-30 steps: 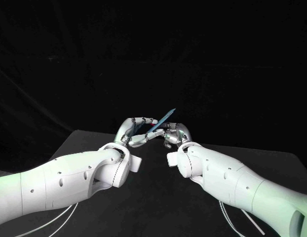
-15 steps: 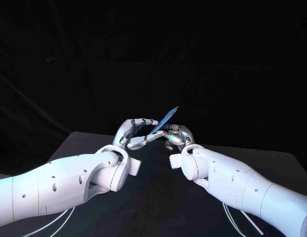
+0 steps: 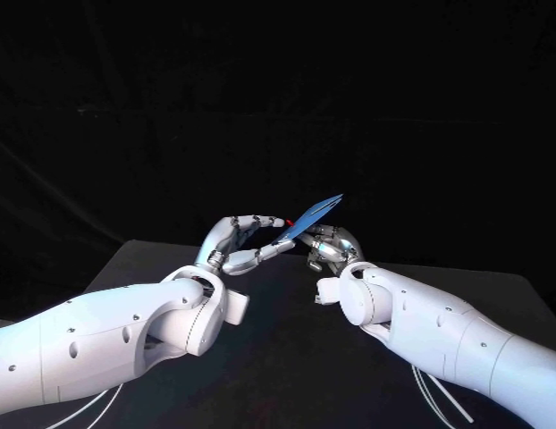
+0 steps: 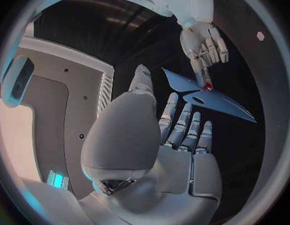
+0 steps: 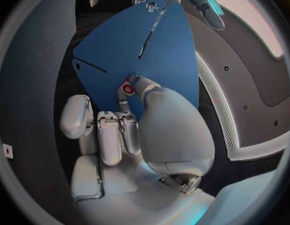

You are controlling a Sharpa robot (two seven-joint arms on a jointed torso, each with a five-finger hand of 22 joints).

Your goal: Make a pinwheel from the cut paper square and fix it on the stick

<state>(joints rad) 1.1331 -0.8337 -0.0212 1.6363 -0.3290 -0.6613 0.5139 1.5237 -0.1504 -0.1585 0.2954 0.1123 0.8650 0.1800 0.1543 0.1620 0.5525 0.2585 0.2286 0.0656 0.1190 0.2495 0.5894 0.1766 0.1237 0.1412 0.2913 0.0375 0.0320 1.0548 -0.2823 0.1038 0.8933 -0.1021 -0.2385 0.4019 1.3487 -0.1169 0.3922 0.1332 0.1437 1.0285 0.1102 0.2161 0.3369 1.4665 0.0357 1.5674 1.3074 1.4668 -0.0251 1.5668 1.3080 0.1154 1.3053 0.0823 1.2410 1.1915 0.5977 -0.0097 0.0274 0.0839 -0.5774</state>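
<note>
At frame centre, the right robot hand pinches the blue paper; beside it, the left robot hand is partly open, holding nothing.

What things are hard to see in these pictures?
- Stick: head view, the right forearm covers most of it.
- Paper: head view, seen at a slant, so its cuts barely show.
- Left hand: head view, too small to tell whether it touches the paper.
</note>
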